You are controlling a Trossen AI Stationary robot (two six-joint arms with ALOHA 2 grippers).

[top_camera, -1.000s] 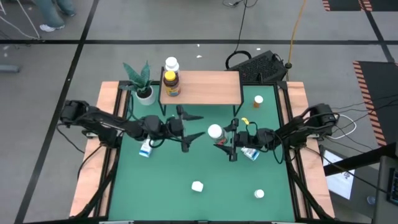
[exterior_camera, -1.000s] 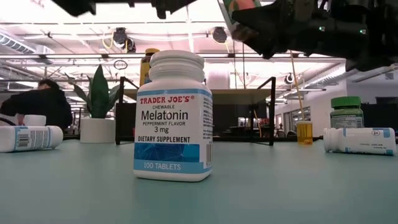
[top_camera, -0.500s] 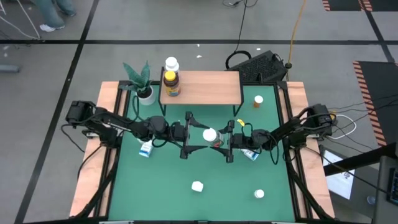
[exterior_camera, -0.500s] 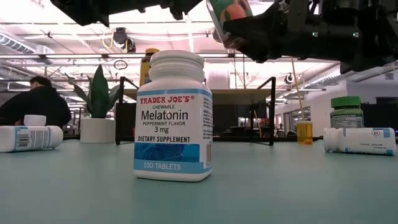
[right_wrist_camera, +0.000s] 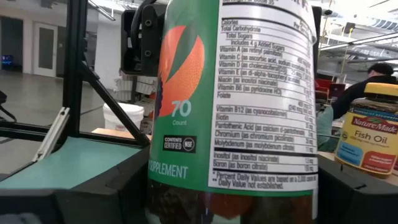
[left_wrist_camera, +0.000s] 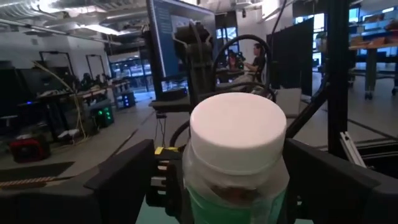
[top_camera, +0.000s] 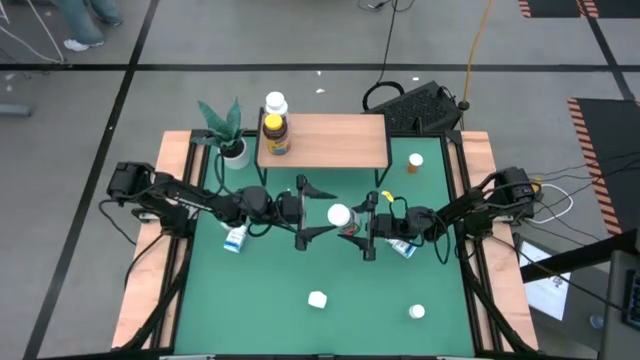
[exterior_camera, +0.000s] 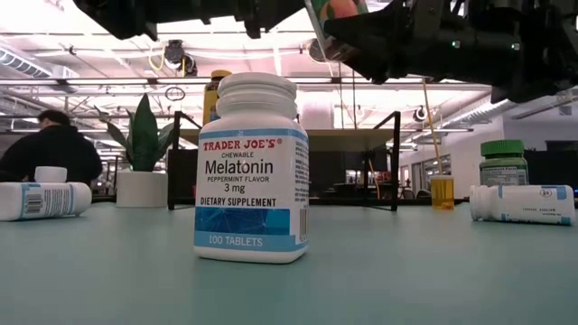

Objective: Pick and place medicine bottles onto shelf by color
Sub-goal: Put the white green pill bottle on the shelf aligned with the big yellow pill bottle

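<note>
Green, white-capped bottle [top_camera: 343, 219] hangs mid-table before the shelf [top_camera: 325, 141], clamped in the right gripper [top_camera: 366, 228], while the left gripper [top_camera: 318, 210], reaching level opposite, spreads wide around its cap.

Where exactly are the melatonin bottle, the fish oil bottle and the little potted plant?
Melatonin bottle [exterior_camera: 252, 176]: low view, on its front label.
Fish oil bottle [right_wrist_camera: 369, 138]: right wrist view, on its yellow label.
Potted plant [top_camera: 233, 150]: high view, on its white pot.

Bright, even overhead room light; the near green bottle [right_wrist_camera: 230, 106] looms slightly blurred.
</note>
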